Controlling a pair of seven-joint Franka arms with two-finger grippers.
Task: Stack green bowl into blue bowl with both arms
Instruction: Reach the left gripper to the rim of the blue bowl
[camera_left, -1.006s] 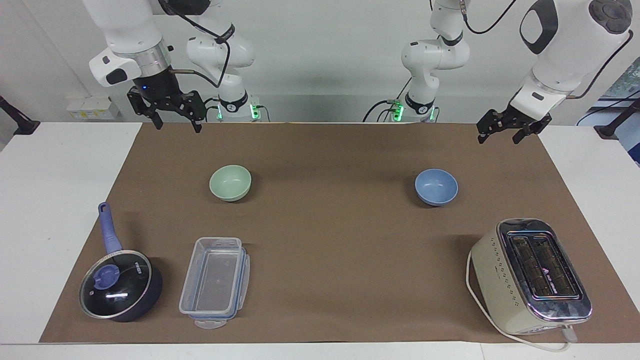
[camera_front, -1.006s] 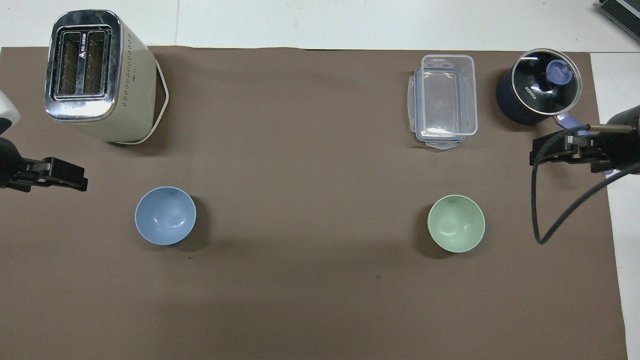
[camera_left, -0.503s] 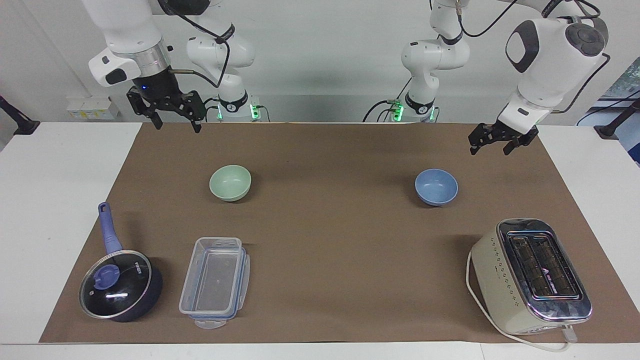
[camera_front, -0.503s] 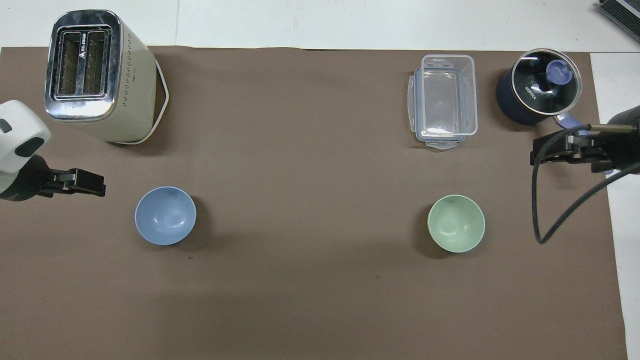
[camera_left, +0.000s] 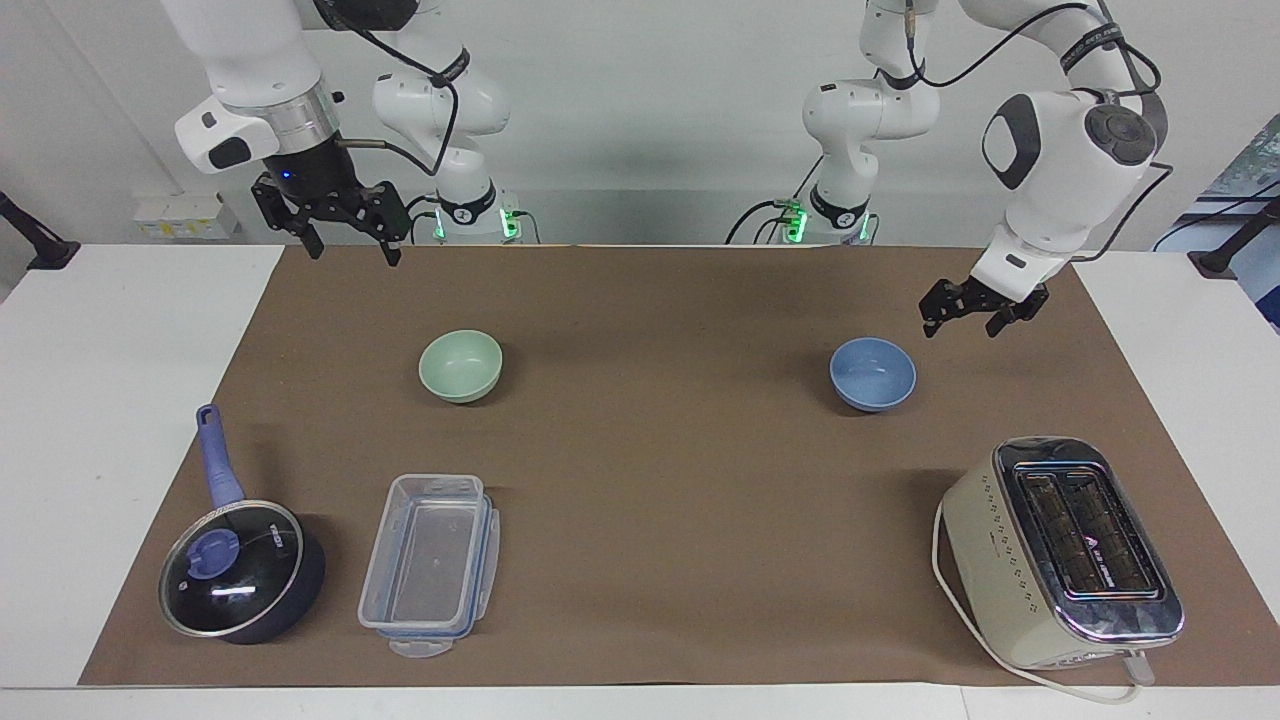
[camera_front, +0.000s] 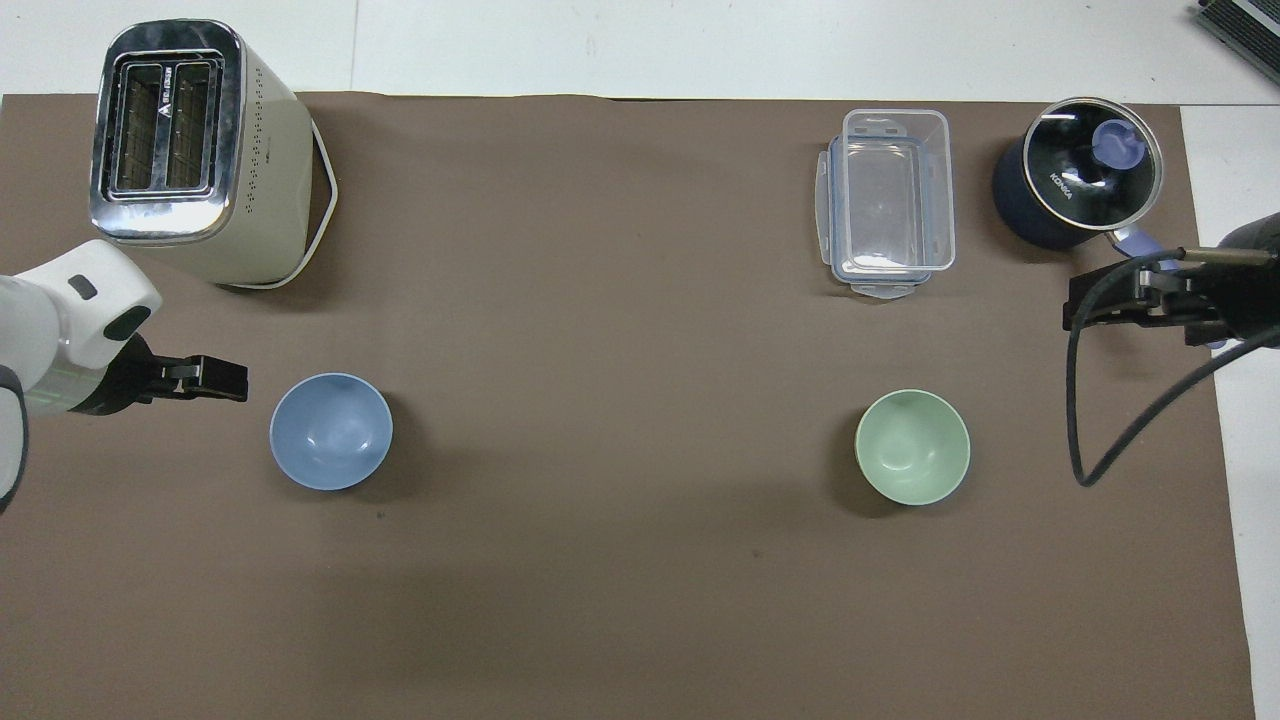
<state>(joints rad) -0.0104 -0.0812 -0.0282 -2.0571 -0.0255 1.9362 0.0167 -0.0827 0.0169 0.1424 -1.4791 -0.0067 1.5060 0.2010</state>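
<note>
The green bowl (camera_left: 461, 366) sits upright and empty on the brown mat toward the right arm's end; it also shows in the overhead view (camera_front: 912, 446). The blue bowl (camera_left: 872, 373) sits upright and empty toward the left arm's end, and shows in the overhead view (camera_front: 331, 431). My left gripper (camera_left: 960, 325) is open and empty, raised over the mat to the side of the blue bowl, apart from it (camera_front: 235, 368). My right gripper (camera_left: 357, 255) is open and empty, raised over the mat's edge near its base (camera_front: 1072, 305), well away from the green bowl.
A cream toaster (camera_left: 1065, 550) stands farther from the robots than the blue bowl. A clear plastic container (camera_left: 430, 565) and a dark lidded pan with a blue handle (camera_left: 240, 570) stand farther out than the green bowl. The brown mat (camera_left: 660, 450) lies between the bowls.
My left gripper has come down and moved in toward the blue bowl. The right arm has stayed in place. Neither bowl has moved.
</note>
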